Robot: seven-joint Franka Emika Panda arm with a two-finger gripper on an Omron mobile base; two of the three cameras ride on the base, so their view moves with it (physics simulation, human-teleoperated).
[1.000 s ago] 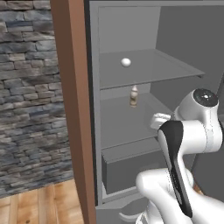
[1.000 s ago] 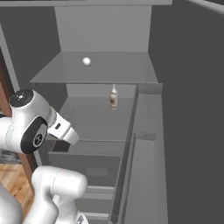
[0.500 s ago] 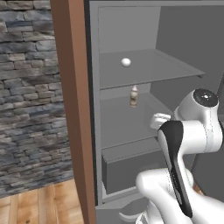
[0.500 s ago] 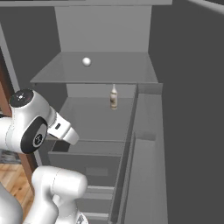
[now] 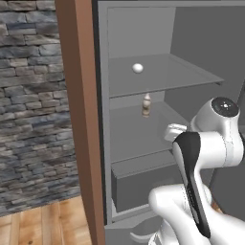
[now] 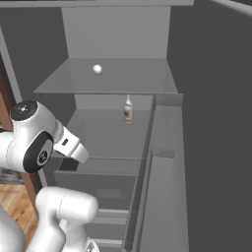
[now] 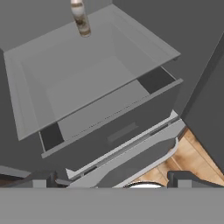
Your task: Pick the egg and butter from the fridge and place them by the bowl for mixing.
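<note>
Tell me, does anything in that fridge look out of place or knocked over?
Nothing stands out. The egg lies alone on the upper shelf, the small bottle stands upright on the shelf below, and the drawer sits straight. No spills or damage show.

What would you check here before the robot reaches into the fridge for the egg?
1. Fridge open: ok.
2. Egg in sight, alone on the upper shelf: ok.
3. Butter found: not ok, none visible on the shelves.
4. Tool open and holding nothing: ok.
5. Tool aimed at the egg: not ok; the hand view looks at the drawer and the lower shelf, with the bottle at its top edge.
6. Bottle away from the egg: ok, it stands one shelf lower.
</note>
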